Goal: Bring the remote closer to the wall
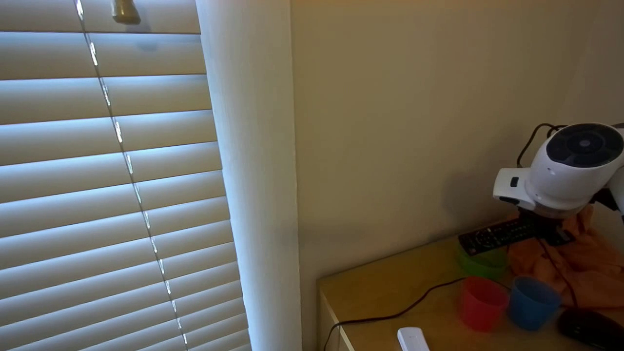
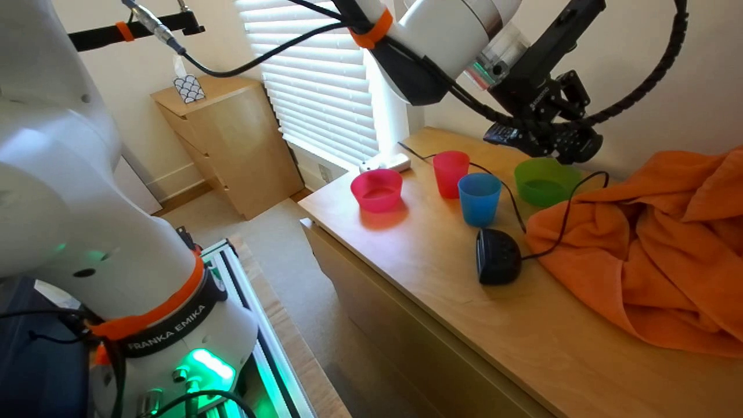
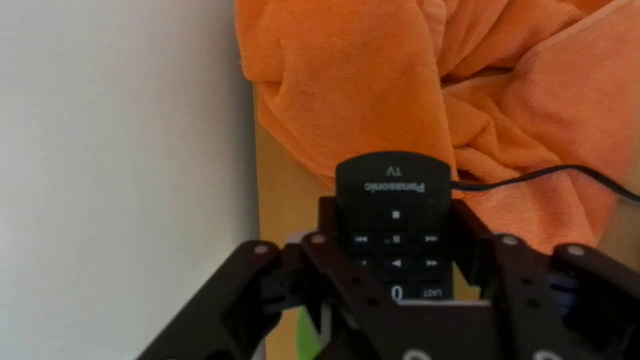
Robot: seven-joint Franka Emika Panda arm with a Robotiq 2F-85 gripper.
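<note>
Gripping the remote (image 3: 395,227), the gripper (image 3: 394,216) hides part of it; only the wrist view shows the Panasonic lettering (image 3: 394,188).

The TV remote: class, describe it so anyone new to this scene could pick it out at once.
Start at the plain cream wall and drop to the light-wood cabinet beside it. Near the green bowl and orange towel, find the gripper. The TV remote is the long black slab clamped in it, set apart from those neighbours by its buttons and the word Panasonic.
</note>
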